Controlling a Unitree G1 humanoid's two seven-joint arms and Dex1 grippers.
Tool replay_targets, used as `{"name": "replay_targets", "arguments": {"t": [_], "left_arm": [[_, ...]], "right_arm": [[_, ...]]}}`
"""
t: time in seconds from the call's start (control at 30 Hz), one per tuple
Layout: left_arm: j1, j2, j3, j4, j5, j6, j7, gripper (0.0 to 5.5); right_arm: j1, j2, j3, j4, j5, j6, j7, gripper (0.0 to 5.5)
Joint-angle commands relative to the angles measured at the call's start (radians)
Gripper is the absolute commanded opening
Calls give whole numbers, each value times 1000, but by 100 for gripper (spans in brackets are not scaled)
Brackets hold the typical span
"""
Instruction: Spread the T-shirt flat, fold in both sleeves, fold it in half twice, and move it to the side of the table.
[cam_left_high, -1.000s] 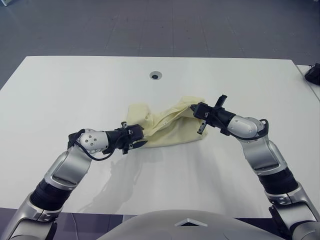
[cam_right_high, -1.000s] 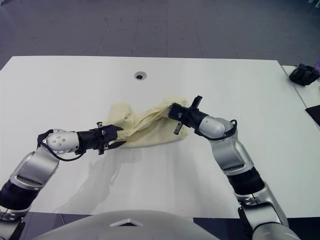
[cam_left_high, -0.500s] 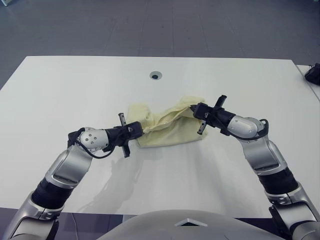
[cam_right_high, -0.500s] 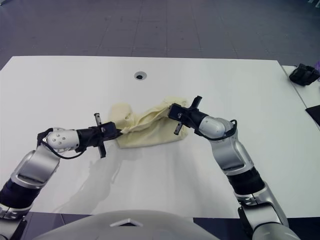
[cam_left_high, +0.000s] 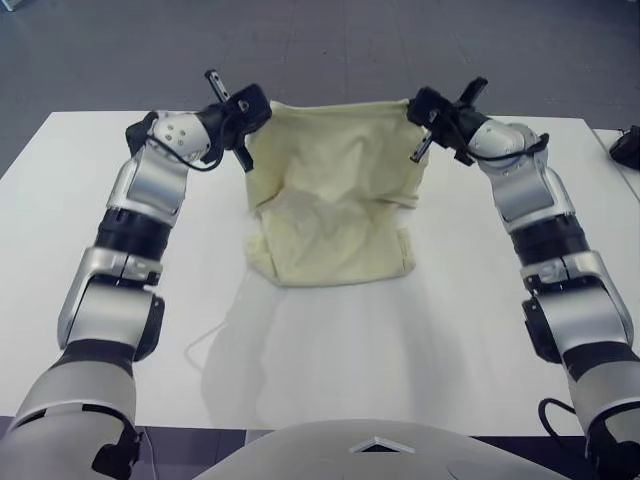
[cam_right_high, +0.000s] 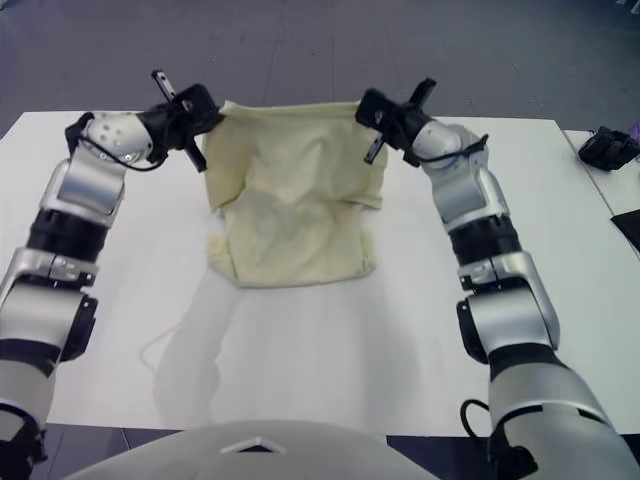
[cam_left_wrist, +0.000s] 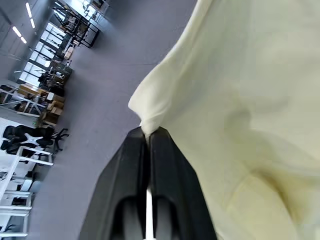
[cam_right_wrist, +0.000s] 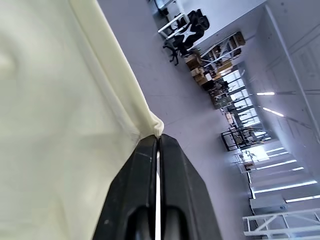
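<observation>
The pale yellow T-shirt (cam_left_high: 335, 190) hangs stretched between my two raised arms above the white table (cam_left_high: 480, 330). Its lower edge rests crumpled on the tabletop around the middle. My left gripper (cam_left_high: 252, 108) is shut on the shirt's upper left corner, and the left wrist view shows the cloth (cam_left_wrist: 240, 100) pinched at my left gripper (cam_left_wrist: 147, 134). My right gripper (cam_left_high: 418, 108) is shut on the upper right corner, with the fabric (cam_right_wrist: 60, 125) caught in my right gripper (cam_right_wrist: 158, 136). The top edge runs nearly straight between them.
A dark object (cam_right_high: 606, 148) lies at the far right on a neighbouring surface. Bare tabletop spreads to the left, right and front of the shirt. Grey floor (cam_left_high: 330, 50) lies beyond the table's far edge.
Both arms have lifted from low over the table to high at its far side. The bunched shirt has been pulled up and spread open, hanging between the grippers.
</observation>
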Motion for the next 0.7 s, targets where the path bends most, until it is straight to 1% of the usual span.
{"name": "replay_targets", "arguments": {"t": [0.03, 0.17, 0.33, 0.43, 0.53, 0.6, 0.63, 0.7], "left_arm": [[-395, -89, -91, 520, 201, -125, 334, 3], [-518, -116, -108, 638, 249, -153, 491, 3], [-596, -115, -123, 699, 315, -182, 674, 3], [-589, -106, -124, 695, 334, -211, 698, 3], [-495, -102, -150, 669, 348, -278, 572, 3], [-361, -76, -158, 581, 316, -349, 405, 3], [-267, -48, -153, 471, 278, -364, 308, 3], [-23, 59, -128, 95, 177, -309, 85, 3]], "right_arm": [[-379, 49, 24, 500, -98, -110, -242, 0], [-481, 46, 34, 610, -129, -132, -360, 0], [-565, 31, 34, 669, -159, -164, -495, 0], [-569, 21, 38, 667, -173, -200, -530, 0], [-503, 10, 45, 636, -169, -274, -450, 0], [-392, -14, 39, 564, -128, -358, -292, 0], [-318, -33, 32, 492, -92, -388, -197, 0], [-103, -106, 11, 205, 29, -356, 38, 0]]}}
